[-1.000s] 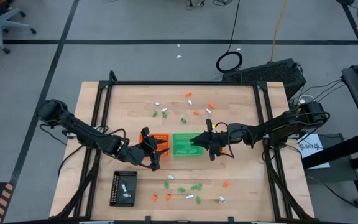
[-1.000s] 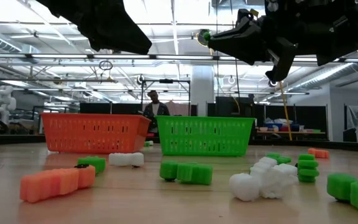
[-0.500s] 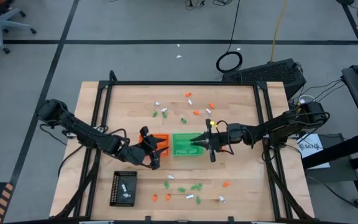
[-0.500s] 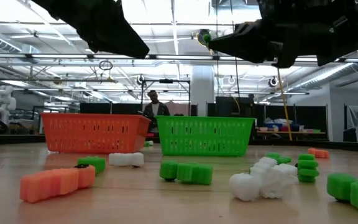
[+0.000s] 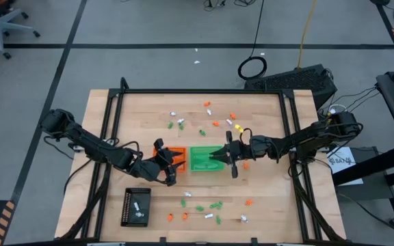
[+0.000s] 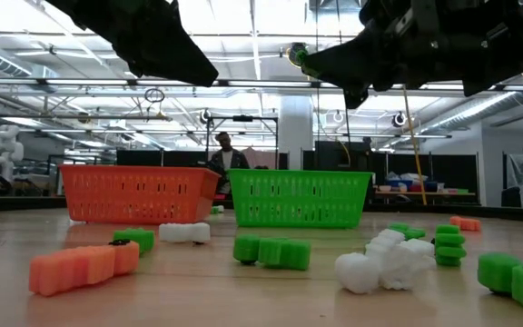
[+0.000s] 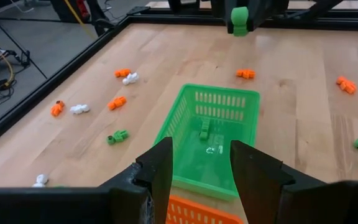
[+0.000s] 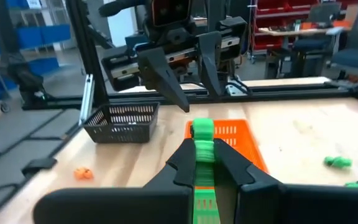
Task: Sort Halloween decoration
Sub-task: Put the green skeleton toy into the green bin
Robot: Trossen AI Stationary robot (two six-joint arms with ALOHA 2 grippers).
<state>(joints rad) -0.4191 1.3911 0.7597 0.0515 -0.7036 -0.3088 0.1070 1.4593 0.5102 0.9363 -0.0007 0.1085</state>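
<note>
Green trinket (image 8: pixel 202 142) pinched by right gripper (image 8: pixel 204 163) over green basket (image 5: pixel 201 158); release needed next. Left gripper (image 7: pixel 199 163) spread, empty.

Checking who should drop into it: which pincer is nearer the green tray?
Right. The right pincer hangs over the green tray's edge; the left pincer hovers over the orange tray beside it.

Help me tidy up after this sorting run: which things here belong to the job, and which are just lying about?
Belongs to the job:
green trinket held in the right gripper
loose trinkets
green basket
orange basket
black tray
left gripper

Lying about:
cable coil
office chair
</note>
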